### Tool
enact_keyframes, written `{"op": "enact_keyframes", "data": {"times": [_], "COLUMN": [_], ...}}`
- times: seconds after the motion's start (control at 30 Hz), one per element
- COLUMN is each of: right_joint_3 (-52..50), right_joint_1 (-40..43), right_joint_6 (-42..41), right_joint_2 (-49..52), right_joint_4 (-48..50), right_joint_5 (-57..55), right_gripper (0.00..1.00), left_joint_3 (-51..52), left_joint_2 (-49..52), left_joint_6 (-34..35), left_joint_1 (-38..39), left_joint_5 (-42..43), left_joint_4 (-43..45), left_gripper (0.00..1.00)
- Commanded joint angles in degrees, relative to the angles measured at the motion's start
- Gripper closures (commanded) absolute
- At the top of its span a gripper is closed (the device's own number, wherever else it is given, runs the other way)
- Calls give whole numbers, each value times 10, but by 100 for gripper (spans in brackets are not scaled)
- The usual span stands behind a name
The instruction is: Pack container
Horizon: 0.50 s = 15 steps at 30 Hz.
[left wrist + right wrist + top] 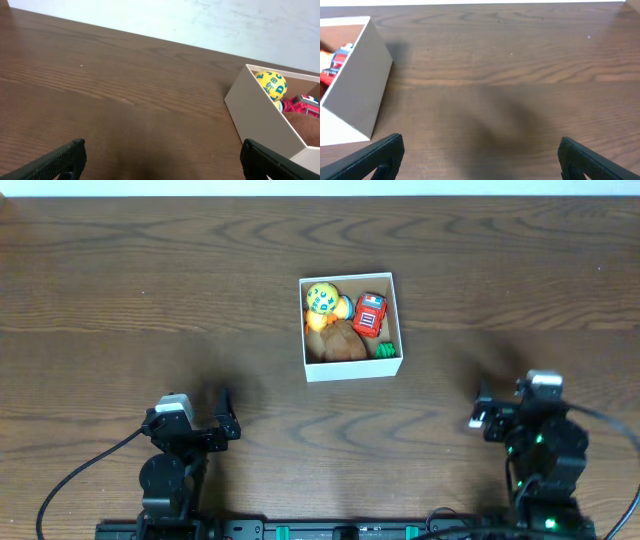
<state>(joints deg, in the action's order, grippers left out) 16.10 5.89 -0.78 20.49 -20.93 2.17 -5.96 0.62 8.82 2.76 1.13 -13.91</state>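
Small square white container point(355, 368) with low walls, flat on the dark wooden table point(120, 280), a little right of centre and toward the far side, well apart from both arms. Holding several toys: a yellow ball point(322, 298) printed with blue letters in the far-left corner, a red toy car point(369, 315) just beside it in the far-right corner, a brown rounded toy point(343, 342) across the near half, a small green piece point(385, 350) in the near-right corner (too small to tell what). From the left wrist, showing as a pale wall at the right edge of the view, ball and car peeping over the rim, the brown toy just in front of them. From the right wrist, showing as one corner at the far left, a bit of the red car visible inside. Nearer the front edge, off to the left, the left pincer point(226, 415): spread wide, holding nothing, black fingers point(55, 162) low over bare wood. Off to the right, the right pincer point(480, 410): likewise spread wide and empty, the box wall well apart from it.
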Motion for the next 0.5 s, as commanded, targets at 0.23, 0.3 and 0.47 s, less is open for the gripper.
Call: {"op": "enact_keyframes", "data": {"times": [0.23,0.3,0.47], "right_joint_3": [-80,-91,-101], "right_joint_1": [4,4,4], "right_joint_6": [6,6,6], "right_joint_2": [-139,-160,-201], "right_joint_4": [8,8,10], "right_joint_5": [11,11,11], "right_gripper": [1,1,1], "left_joint_3": [8,8,8], "left_joint_2": [-4,-4,-4], "left_joint_6": [1,1,1], "left_joint_1": [-2,-2,-2], "left_joint_5": [0,0,0], "left_joint_4": [-2,-4,-11], "left_gripper": [2,2,2]}}
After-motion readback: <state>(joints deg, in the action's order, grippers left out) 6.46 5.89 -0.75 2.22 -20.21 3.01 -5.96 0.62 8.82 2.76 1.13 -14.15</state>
